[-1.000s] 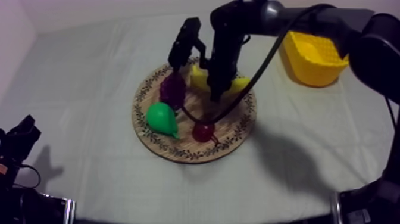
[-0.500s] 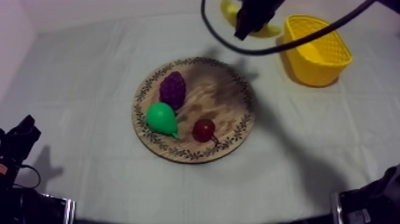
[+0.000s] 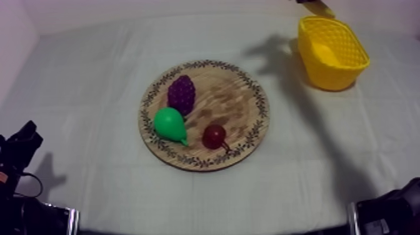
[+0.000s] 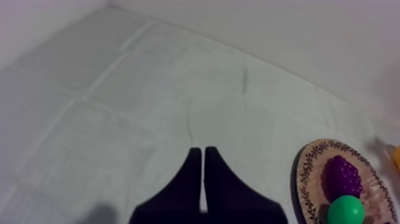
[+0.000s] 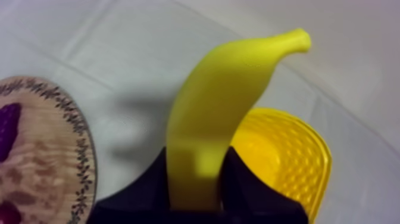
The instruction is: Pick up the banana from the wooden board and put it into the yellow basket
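The yellow banana (image 5: 220,101) stands upright between the black fingers of my right gripper (image 5: 196,164), which is shut on it beside the yellow basket (image 5: 297,161). In the top view a tip of the banana (image 3: 320,7) shows at the far edge, just beyond the basket (image 3: 325,72). The round wooden board (image 3: 234,100) lies mid-table with grapes (image 3: 181,94), a green pear (image 3: 170,124) and a small red fruit (image 3: 214,135) on it. My left gripper (image 4: 203,161) is shut on nothing, low at the table's left (image 3: 22,147).
The board's patterned rim (image 4: 309,173) with the grapes (image 4: 341,176) and pear (image 4: 345,210) lies off to the side of my left gripper. Bare cloth stretches between board and basket. The right arm's base (image 3: 387,215) sits at the near right edge.
My right gripper has lifted the banana off the board and carried it up and to the right, from over the board to the far edge beyond the basket. The left arm stayed still.
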